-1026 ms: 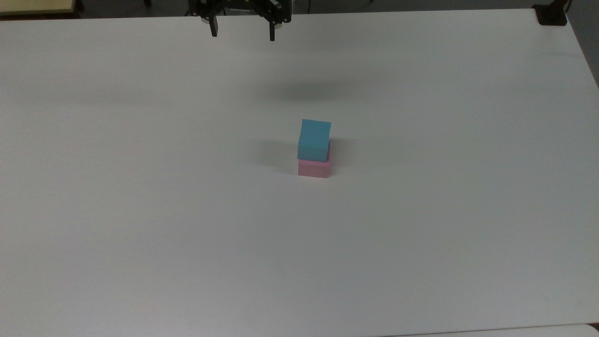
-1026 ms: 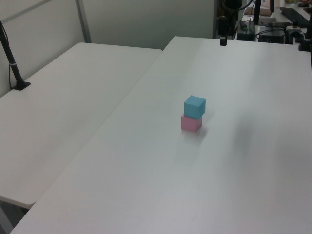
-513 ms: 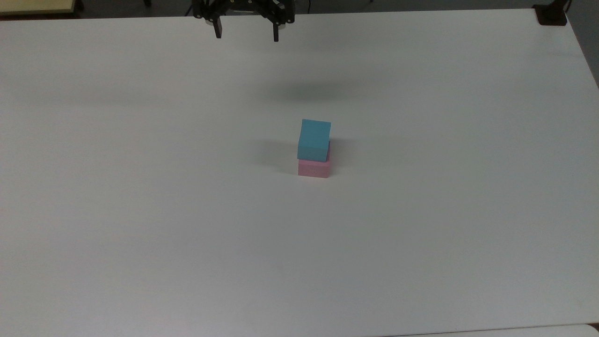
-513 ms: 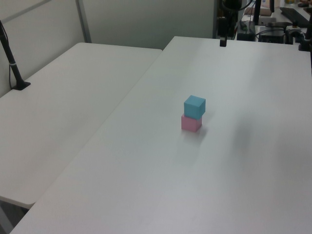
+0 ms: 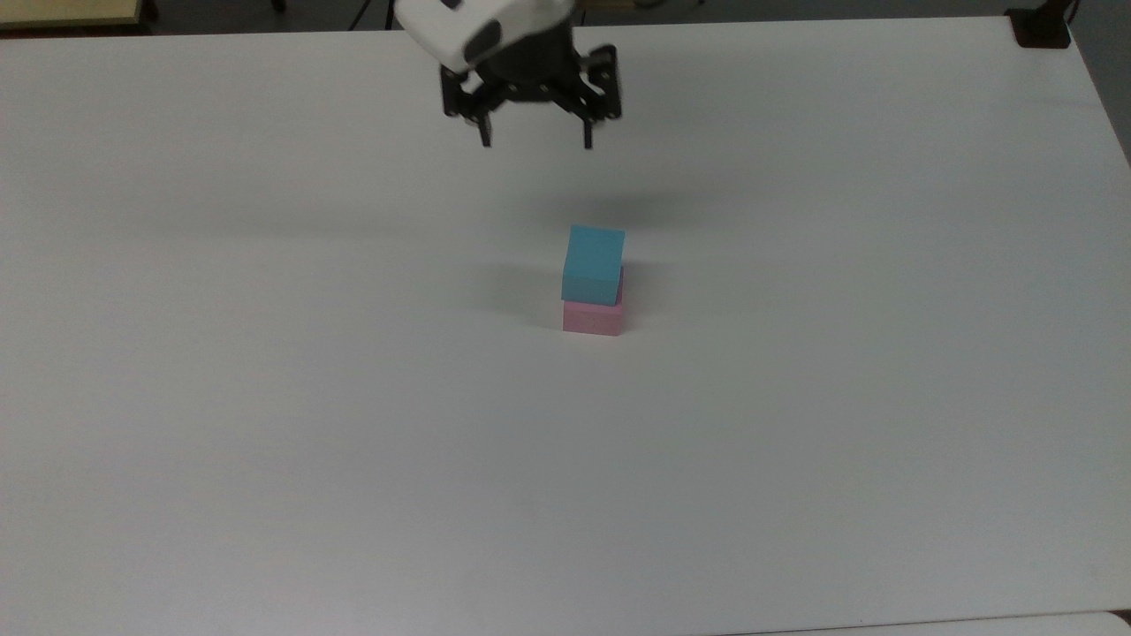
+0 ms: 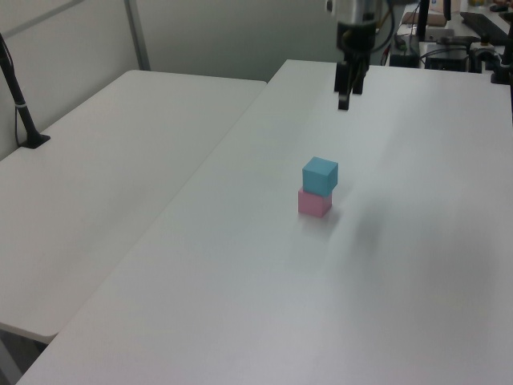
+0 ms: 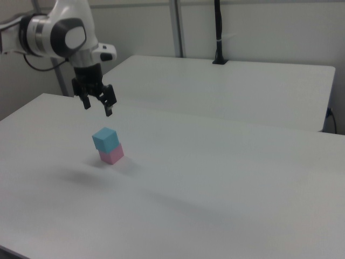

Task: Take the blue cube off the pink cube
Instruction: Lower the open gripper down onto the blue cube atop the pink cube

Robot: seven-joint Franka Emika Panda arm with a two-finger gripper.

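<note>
Near the middle of the white table (image 5: 265, 397), the blue cube (image 5: 593, 262) sits stacked on the pink cube (image 5: 593, 317), slightly skewed — its corner overhangs the pink cube's edge in the top view. Bare tabletop surrounds the stack on all sides, with every table edge well apart from it. Above the table, the gripper (image 5: 535, 141) hangs with fingers spread wide and empty — clear of both cubes, nearer the top view's upper edge

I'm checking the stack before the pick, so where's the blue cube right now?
The blue cube sits on the pink cube near the middle of the white table in the top view, below the open gripper.
</note>
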